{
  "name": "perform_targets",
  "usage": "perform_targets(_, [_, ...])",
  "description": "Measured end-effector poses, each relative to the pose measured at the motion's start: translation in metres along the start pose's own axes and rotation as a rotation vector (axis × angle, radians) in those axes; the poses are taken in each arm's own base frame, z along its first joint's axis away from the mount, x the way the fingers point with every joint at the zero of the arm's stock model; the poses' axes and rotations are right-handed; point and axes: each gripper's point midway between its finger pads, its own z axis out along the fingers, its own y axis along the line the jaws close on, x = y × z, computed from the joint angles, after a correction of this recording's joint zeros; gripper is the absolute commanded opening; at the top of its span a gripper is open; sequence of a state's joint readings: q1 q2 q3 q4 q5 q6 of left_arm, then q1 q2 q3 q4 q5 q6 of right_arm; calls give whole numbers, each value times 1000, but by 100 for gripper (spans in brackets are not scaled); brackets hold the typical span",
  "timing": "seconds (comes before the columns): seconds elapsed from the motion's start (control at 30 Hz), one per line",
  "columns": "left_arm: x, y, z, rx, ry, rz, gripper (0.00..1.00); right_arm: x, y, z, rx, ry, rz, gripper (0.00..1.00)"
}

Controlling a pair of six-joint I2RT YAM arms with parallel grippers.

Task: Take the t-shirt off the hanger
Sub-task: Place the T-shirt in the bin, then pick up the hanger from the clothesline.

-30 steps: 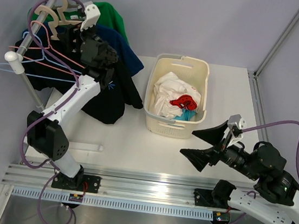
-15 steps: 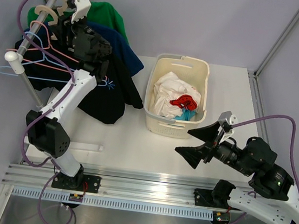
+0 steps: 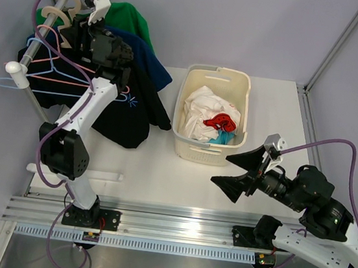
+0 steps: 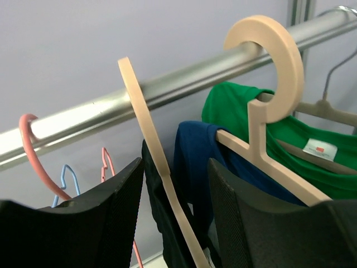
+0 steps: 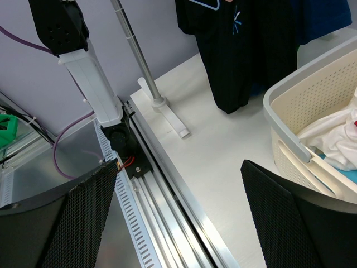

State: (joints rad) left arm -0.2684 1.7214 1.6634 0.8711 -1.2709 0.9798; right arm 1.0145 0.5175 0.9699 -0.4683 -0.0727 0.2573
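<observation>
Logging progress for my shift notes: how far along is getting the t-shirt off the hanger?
Done: nothing removed yet; the black shirt hangs from the rail. In hand: the left gripper is open, straddling a beige hanger without clamping it. The right gripper hovers open and empty by the basket. Left: grip, then free the shirt from the hanger.

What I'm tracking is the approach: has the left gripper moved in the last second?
Yes. The left gripper moved farther back along the rail, away from the basket.
</observation>
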Motion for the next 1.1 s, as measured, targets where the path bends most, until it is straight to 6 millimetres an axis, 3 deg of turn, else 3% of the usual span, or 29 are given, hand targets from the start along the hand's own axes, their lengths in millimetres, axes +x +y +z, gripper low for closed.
perform_targets(0.23, [-9,8,6,-18,-14,-28,49,0,0,1,0,2,0,100])
perform_targets(0.53, [-21,10,10,-16,-21,-53,33,3,-1,3,3,13,1,100])
perform_targets(0.83, [-26,12,12,-20,-25,-85,1,3,-1,3,2,13,1,100])
perform_targets(1.1, [-26,11,13,-19,-22,-89,0,3,-1,3,2,14,1,99])
